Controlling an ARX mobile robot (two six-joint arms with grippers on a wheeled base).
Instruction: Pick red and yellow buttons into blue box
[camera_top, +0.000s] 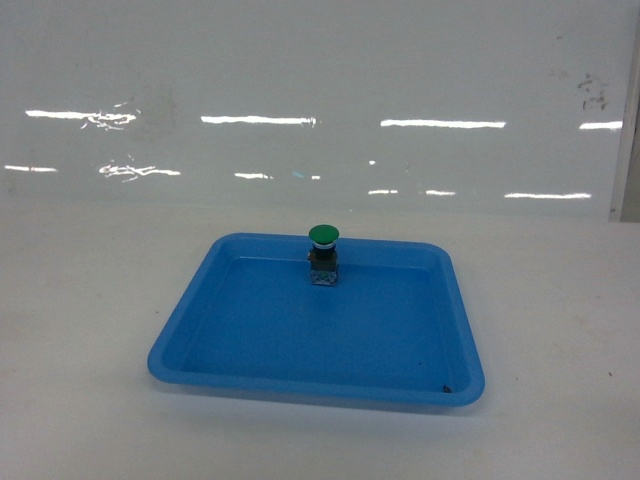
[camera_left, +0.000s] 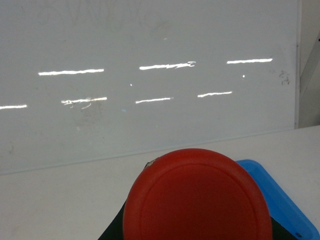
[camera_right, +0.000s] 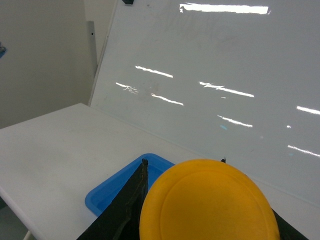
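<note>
1. Red button: its cap fills the bottom of the left wrist view, very close to the lens, cap face toward the camera. Dark shapes flank its lower edge. Judged carried by the left gripper, but the fingers and any contact are out of view, so I cannot tell how far that gripper is open.
2. Yellow button: same framing in the right wrist view. A dark gripper finger stands just left of the cap, and another dark edge shows at lower right. The jaws seem to bracket it; the contact point is not shown, but the right gripper is about a third open, most likely stopped by the button.
3. Handling, judged: small, rigid, light parts. The smooth domed caps would slip under the pads; the squarer switch body under the cap is the better place to grip. Top-heavy shape, likely to tip on release. Not fragile.
4. Hidden: both switch bodies are cut off below the frame. Neither arm nor gripper appears in the head view.
5. Blue box: the shallow blue tray, resting on the white table; blue corners in both wrist views look like that tray.
6. Green button: upright in the tray near its far rim; not part of the task.
</note>
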